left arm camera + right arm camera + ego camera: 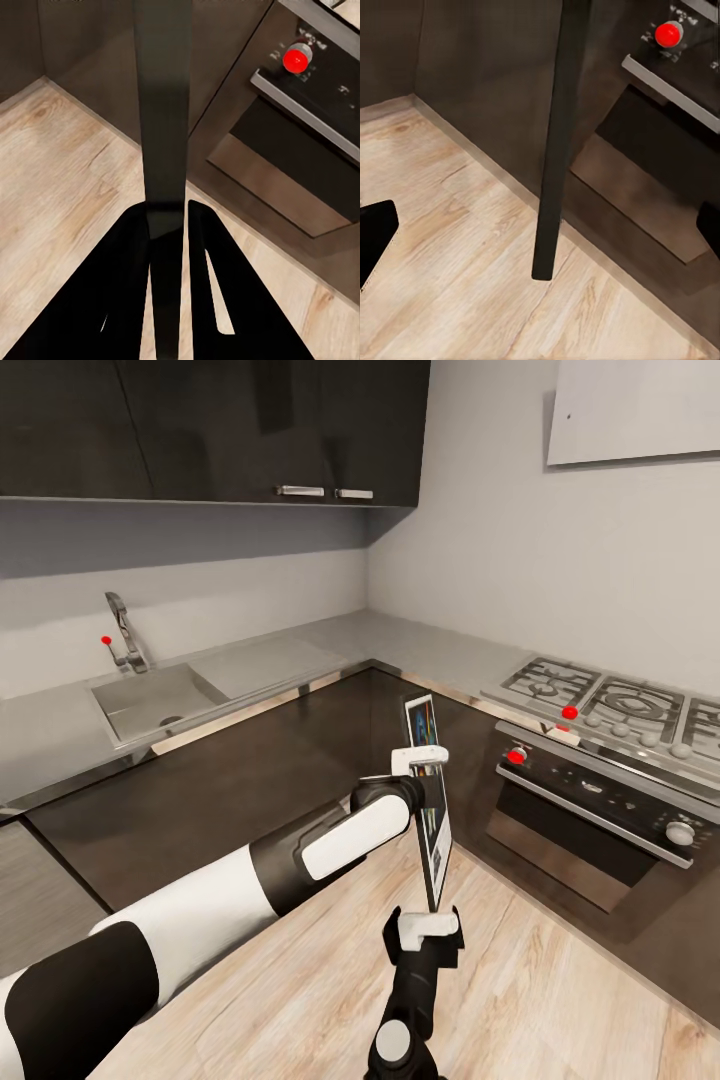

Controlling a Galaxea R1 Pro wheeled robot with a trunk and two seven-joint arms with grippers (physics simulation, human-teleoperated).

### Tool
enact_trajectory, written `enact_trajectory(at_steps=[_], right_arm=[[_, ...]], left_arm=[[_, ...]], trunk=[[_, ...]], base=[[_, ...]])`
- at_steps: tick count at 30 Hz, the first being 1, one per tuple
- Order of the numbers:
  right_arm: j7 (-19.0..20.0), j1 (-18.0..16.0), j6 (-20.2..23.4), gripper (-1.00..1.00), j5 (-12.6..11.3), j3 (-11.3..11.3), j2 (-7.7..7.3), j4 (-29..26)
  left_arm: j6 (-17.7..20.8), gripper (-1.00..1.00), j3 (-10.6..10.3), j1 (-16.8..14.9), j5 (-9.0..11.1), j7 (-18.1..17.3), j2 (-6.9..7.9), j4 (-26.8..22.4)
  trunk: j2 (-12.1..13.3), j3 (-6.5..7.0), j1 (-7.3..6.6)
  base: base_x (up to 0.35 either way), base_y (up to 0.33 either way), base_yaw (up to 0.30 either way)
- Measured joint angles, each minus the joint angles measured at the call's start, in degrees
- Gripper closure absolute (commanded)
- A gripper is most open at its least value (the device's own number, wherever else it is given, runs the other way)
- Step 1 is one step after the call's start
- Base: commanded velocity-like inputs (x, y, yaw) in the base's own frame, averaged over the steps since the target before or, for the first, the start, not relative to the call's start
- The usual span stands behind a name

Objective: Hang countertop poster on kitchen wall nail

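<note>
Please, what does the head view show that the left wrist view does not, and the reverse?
Head view: the sink, the hob and the open right gripper below the poster. Left wrist view: up close, the left gripper shut on the poster's dark edge. Both: the poster, the oven's red knob and the wooden floor.

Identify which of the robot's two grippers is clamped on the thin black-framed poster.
The left gripper: its black fingers pinch the thin black-framed poster, whereas the right gripper is open, its fingers spread clear of the poster.
</note>
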Motion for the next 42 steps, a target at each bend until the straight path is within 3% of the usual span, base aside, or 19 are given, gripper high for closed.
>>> enact_trajectory(at_steps=[11, 23, 42], right_arm=[[0.25, -0.32, 3.54, -1.0, 0.0, -0.03, 0.09, -1.71], [0.49, -0.87, 3.68, -1.0, 0.0, -0.17, 0.09, -1.88], [0.85, -4.38, 3.68, -1.0, -0.09, -0.32, 0.09, -0.94]], left_arm=[[-0.08, 1.0, -1.24, 0.0, 0.05, 0.0, 0.0, -0.09], [-0.1, 1.0, -1.32, 0.0, 0.07, 0.0, 0.0, -0.09], [-0.16, 1.0, -1.63, 0.0, 0.17, 0.0, 0.0, -0.42]], trunk=[[0.0, 0.0, 0.0], [0.0, 0.0, 0.0], [0.0, 0.0, 0.0]], base=[[0.0, 0.0, 0.0], [0.0, 0.0, 0.0], [0.0, 0.0, 0.0]])
